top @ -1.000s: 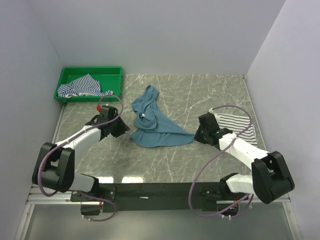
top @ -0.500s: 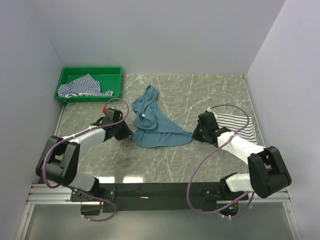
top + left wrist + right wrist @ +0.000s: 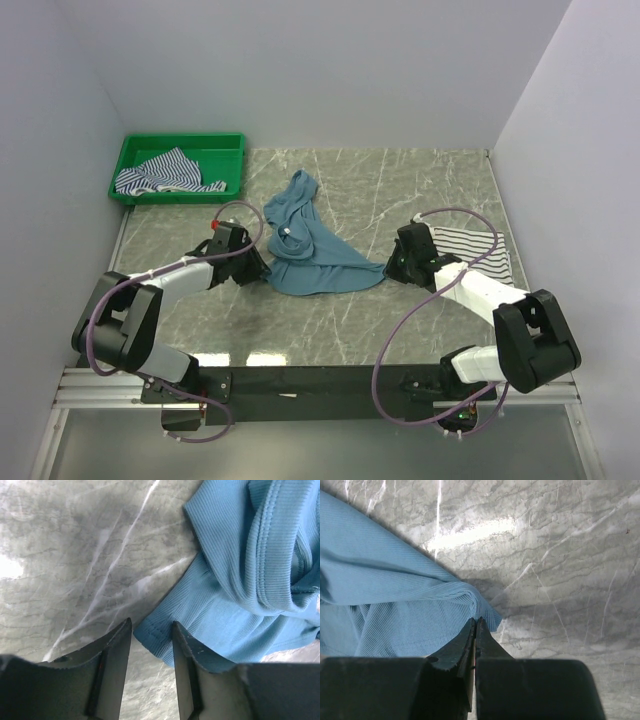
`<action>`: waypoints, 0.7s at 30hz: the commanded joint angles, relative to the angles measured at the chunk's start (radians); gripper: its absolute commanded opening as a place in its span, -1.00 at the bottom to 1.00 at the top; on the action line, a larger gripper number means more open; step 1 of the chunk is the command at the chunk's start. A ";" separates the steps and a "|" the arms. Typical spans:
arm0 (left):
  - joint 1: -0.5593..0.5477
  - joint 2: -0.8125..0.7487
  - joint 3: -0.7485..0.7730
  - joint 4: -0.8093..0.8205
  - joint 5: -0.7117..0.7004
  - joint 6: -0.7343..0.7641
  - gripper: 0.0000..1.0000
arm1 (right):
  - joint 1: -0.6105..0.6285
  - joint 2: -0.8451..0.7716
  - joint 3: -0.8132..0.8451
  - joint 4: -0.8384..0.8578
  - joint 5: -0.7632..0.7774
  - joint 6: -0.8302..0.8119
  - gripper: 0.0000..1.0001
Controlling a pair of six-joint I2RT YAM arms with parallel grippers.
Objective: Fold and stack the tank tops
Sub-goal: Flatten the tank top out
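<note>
Flanking the teal tank top (image 3: 310,255) from the near side, both hands sit low at its lower corners. The top lies crumpled at the middle of the worktop (image 3: 400,190). It is a thin ribbed knit and looks light and limp, so it should sag, bunch and slide on the smooth stone rather than hold any shape. The stitched hem corners look like the firmest places to grip it for spreading flat.

The left hand (image 3: 151,630) stands partly open, and the left hem corner lies in the gap between its fingers, not yet pinched. The right hand (image 3: 476,622) is fully closed. Its tips meet on the right corner, where the cloth puckers toward them, so it appears to grip that corner.

Farther right, behind the right arm, the black-striped white tank top (image 3: 470,245) lies on the worktop. At the far left, the blue-and-white striped tank top (image 3: 165,172) sits heaped in the green tray (image 3: 180,140).
</note>
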 commanded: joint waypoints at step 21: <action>-0.005 -0.290 0.324 -0.337 -0.201 0.071 -0.99 | -0.128 -0.183 0.095 -0.013 -0.360 0.013 -1.00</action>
